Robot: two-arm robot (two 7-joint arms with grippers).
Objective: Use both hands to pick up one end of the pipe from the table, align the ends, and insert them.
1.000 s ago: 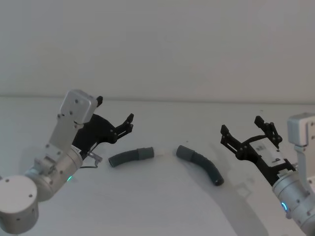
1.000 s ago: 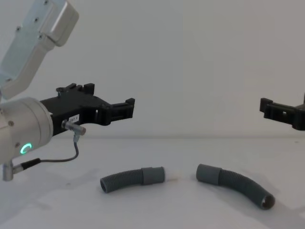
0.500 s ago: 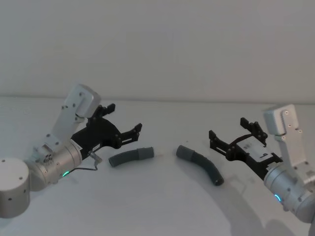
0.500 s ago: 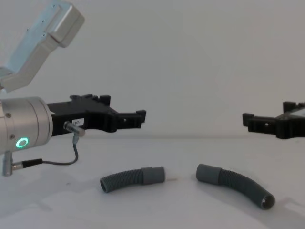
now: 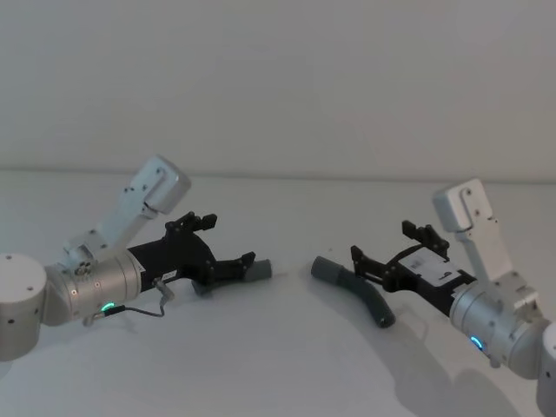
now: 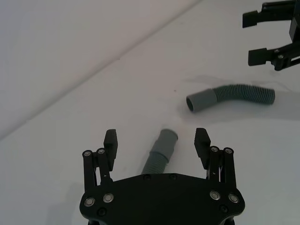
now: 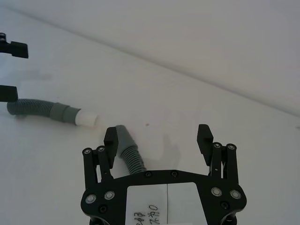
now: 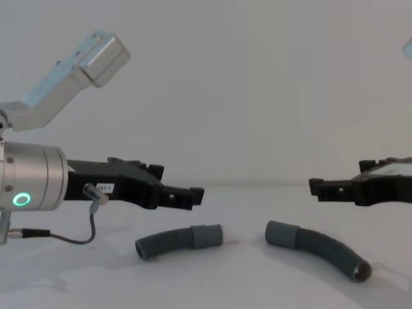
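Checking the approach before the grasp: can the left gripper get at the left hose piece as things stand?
Probably yes. The left gripper hangs just above the left hose piece, its fingers open wider than the hose and lined up on both sides of its cuff. Nothing lies between them.

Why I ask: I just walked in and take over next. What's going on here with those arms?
Two robot arms are setting up to join two ribbed hose pieces. The left piece and the right piece lie on the table, cuffs facing each other with a gap between. The left gripper hangs open above the left piece, the right gripper open above the right piece. Nothing is gripped yet.
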